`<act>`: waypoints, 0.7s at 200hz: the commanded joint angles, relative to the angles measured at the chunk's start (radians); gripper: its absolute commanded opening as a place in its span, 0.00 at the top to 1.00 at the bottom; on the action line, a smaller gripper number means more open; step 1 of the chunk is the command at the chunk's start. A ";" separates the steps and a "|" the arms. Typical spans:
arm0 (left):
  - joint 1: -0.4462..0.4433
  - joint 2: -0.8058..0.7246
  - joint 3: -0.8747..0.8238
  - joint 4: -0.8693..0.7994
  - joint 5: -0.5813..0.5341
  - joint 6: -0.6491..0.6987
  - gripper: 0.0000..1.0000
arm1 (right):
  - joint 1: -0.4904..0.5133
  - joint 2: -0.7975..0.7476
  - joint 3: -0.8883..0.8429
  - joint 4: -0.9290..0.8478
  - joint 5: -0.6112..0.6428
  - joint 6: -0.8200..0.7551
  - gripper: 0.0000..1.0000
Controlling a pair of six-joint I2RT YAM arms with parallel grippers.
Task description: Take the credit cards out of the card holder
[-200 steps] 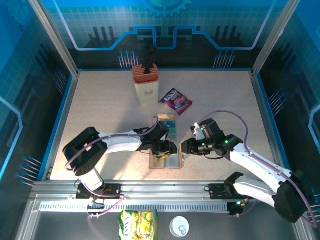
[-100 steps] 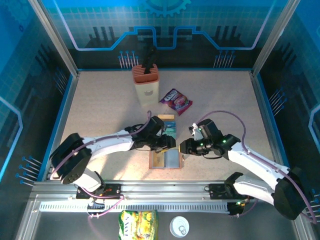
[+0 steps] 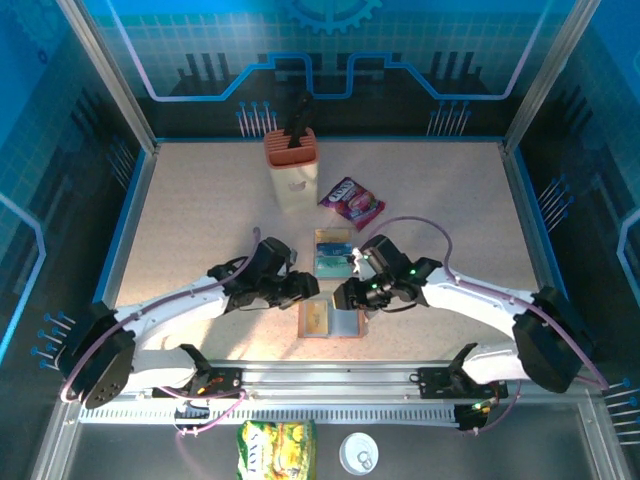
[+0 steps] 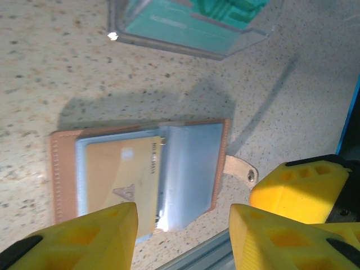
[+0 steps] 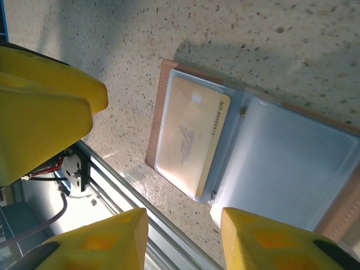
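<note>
The left gripper [image 3: 303, 290] is hovering just left of and slightly beyond the card holder [image 3: 331, 321], its yellow fingers [image 4: 101, 230] standing apart with nothing between them. The holder is lying opened flat on the table [image 3: 200, 220], a little in from the near rail [image 3: 300, 378], its long axis running left to right along that rail. A tan credit card [image 4: 120, 175] is sitting in the left-hand sleeve, its own long axis running parallel to the spine, from the rail toward the far side; which edge of the sleeve is the mouth I cannot tell. The right-hand sleeve is looking empty, and the snap tab [image 4: 242, 169] is sticking out to the right. The right gripper [image 3: 346, 296] is hanging over the holder's far right corner, jaws likewise parted and empty. Judging by position, the left gripper is the nearer to the card. Room is tight toward the rail and between the two grippers; beyond the holder, a clear box [image 3: 333, 252] is holding teal cards [image 4: 185, 25], leaving only a modest strip of bare table.
</note>
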 commanded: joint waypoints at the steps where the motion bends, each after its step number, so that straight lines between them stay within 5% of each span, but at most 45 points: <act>1: 0.015 -0.039 -0.038 -0.038 -0.012 0.005 0.53 | 0.023 0.058 0.045 0.032 -0.026 -0.003 0.61; 140: 0.019 -0.026 -0.067 -0.008 0.006 -0.007 0.53 | 0.035 0.319 -0.006 0.149 -0.032 -0.024 0.60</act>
